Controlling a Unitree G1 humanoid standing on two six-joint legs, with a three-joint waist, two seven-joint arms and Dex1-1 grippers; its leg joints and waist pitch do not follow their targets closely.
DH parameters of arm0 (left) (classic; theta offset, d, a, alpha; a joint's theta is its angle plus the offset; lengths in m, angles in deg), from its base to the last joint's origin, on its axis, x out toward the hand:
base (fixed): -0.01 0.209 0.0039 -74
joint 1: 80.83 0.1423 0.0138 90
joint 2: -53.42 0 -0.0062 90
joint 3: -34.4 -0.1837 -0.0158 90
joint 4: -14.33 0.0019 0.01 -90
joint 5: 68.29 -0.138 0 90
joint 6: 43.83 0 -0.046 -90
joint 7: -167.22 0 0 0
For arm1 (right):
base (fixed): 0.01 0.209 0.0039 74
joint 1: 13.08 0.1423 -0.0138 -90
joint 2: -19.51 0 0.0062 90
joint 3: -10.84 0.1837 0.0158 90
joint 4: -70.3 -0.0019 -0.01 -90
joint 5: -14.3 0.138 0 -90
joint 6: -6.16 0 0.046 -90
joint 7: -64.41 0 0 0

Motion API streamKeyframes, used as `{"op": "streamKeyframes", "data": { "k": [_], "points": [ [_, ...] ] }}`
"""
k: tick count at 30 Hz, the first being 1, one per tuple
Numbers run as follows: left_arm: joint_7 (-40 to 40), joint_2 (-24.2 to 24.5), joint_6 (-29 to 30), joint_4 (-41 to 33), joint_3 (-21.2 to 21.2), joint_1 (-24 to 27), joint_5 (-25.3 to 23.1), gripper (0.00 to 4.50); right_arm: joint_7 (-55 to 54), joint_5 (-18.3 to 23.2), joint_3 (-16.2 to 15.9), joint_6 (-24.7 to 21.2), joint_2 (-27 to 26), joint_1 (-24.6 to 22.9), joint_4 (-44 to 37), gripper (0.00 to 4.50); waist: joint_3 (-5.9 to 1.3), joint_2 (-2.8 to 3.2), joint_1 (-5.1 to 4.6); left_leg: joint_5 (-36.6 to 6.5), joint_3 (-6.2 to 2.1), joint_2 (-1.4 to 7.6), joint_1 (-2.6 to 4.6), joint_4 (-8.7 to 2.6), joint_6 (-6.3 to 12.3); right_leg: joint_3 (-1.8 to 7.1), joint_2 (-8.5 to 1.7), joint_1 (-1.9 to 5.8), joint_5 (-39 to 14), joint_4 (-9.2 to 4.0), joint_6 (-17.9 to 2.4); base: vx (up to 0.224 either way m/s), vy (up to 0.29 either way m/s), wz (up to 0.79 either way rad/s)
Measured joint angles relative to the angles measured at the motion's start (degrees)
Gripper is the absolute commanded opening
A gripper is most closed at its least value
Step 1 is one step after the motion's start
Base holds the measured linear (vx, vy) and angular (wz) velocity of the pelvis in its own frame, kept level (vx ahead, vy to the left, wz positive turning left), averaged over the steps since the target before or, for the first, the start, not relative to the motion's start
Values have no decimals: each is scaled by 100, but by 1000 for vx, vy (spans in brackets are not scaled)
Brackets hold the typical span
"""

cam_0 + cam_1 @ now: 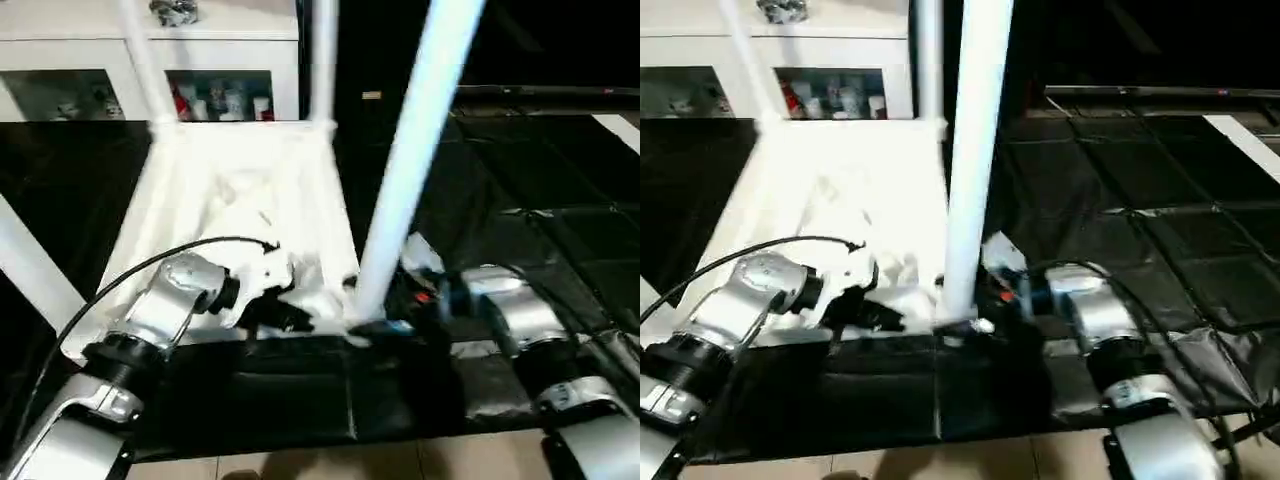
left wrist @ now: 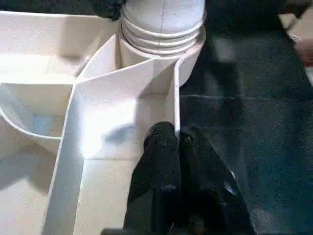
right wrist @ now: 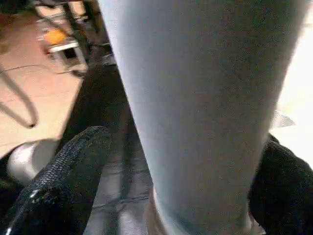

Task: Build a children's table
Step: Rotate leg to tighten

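Note:
The children's table top (image 1: 250, 190) lies upside down on a black mat, ribbed side up. Several white legs stand up from its corners. The nearest leg (image 1: 410, 160) sits in the near right corner socket (image 2: 161, 29). My left gripper (image 1: 290, 318) is at the near edge beside that socket. It is shut on the top's thin rim (image 2: 176, 98), one finger (image 2: 161, 152) inside and the other outside. My right gripper (image 3: 181, 161) straddles the foot of the near right leg (image 3: 195, 98). It is open, and its finger (image 3: 73, 166) stands apart from the leg.
A white cabinet with glass doors (image 1: 60, 60) stands behind the table top. The black mat (image 1: 540, 230) stretches off to the right. Wood floor (image 1: 300, 465) shows at the near edge. A black cable (image 1: 150, 262) arcs over my left forearm.

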Motion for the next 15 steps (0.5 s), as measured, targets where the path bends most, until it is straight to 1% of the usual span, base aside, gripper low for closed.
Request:
{"op": "streamKeyframes", "data": {
  "k": [1, 2, 3, 4, 5, 6, 11, 13, 15],
  "points": [
    [-67, 41, -51, -18, -46, 1, 7, 0, 106, 10, -31, -1, 12, 1, 2, 397, 0, 0, 0, 0, 0, 1, 1, 0, 0, -1, 0, 0, 0, 1, 0, 0, 0, 0],
    [-123, 77, -93, -38, -72, 7, 16, 0, 186, 13, -39, -3, 14, 1, 8, 397, 0, 0, -1, 0, 0, 2, 1, 0, 0, -2, 0, 0, 0, 3, 0, 0, 0, 0],
    [-177, 99, -122, -39, -87, 10, 26, 0, 246, 13, -43, -7, 15, 1, 19, 375, 0, 0, -2, 0, 0, 2, 1, 0, 0, -2, 0, 0, 0, 3, 0, 0, 0, 0],
    [-222, 129, -170, -53, -110, 21, 39, 0, 314, 25, -62, -18, 26, 1, 22, 365, 0, 0, -2, 0, 0, 2, 1, 0, -1, -2, 0, 0, 0, 3, 0, 0, 0, 0],
    [-255, 148, -201, -70, -122, 33, 42, 0, 355, 31, -90, -41, 43, 1, 21, 365, 0, -1, -2, 0, 0, 2, 1, 0, -1, -2, 0, 0, 0, 3, 0, 0, 0, 0],
    [-275, 167, -222, -105, -129, 52, 45, 0, 377, 58, -131, -63, 71, 1, 22, 354, 0, -1, -2, 0, 0, 2, 0, 1, -1, -2, 0, 0, 0, 3, 0, 0, 0, 0],
    [-380, 217, -244, -170, -145, 109, 86, 0, 383, 332, -410, -220, 242, 1, -107, 310, 0, -1, -4, 0, 2, 3, 1, 1, -1, -2, 0, 0, -3, 3, 1, 0, 0, 0],
    [-419, 232, -256, -170, -153, 110, 90, 0, 382, 391, -490, -242, 265, 1, -186, 289, 0, -2, -3, 0, 2, 5, 2, 1, -1, -4, 0, 0, -5, 4, 3, 0, 0, 0],
    [-430, 240, -269, -170, -161, 110, 92, 0, 381, 458, -519, -254, 269, 1, -197, 280, 0, -2, 1, 0, 2, 5, 2, 1, -1, -4, 0, 0, -5, 5, 3, 0, 0, 0]
  ]
}}
